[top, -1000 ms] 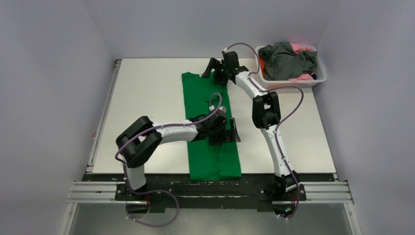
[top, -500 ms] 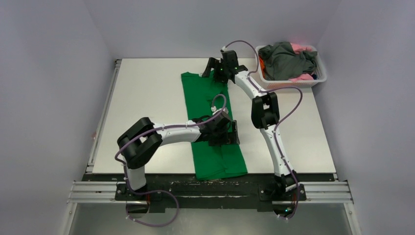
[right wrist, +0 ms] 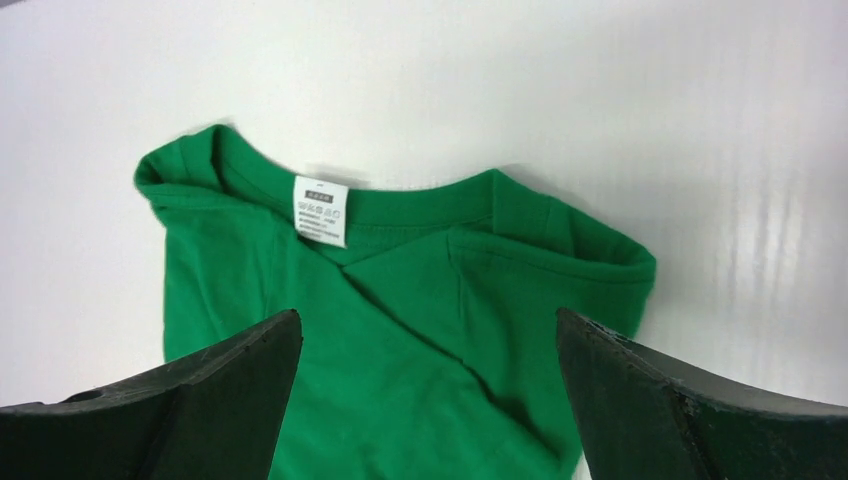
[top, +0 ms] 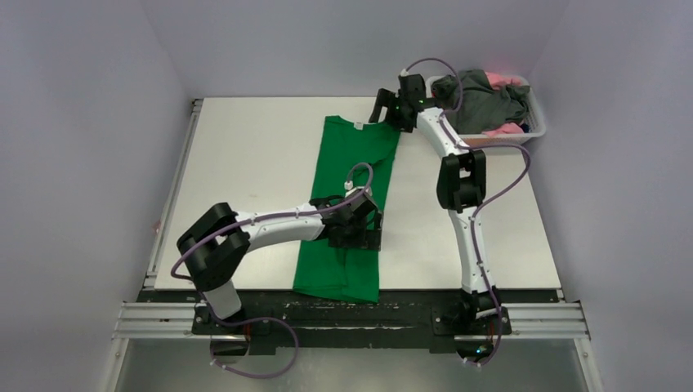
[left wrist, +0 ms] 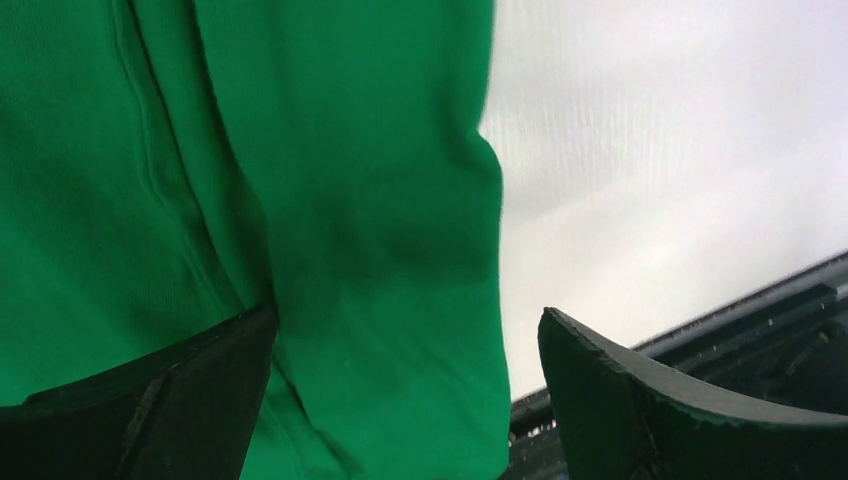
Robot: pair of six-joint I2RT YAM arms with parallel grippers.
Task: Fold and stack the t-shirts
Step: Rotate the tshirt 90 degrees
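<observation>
The green t-shirt (top: 347, 184) is lying folded lengthwise into a long, narrow, slightly slanted strip in the middle of the counter (top: 245, 163), its collar (right wrist: 400, 208) and white label (right wrist: 320, 210) at the far end. The left gripper (top: 365, 233) is hovering spread over its near half. The right gripper (top: 382, 108) is hanging spread above the collar.

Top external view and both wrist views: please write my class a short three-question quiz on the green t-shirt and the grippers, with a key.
1. True or false: the bright green fabric t-shirt lies inside the white plastic slatted basket.
2. Choose one. The right gripper above the shirt is: A) open; B) shut on the shirt; C) shut on the basket.
3. Fill the gap: the white label sits just inside the shirt's ____.
Key: 1 false, it lies flat on the table; 2 A; 3 collar.
</observation>
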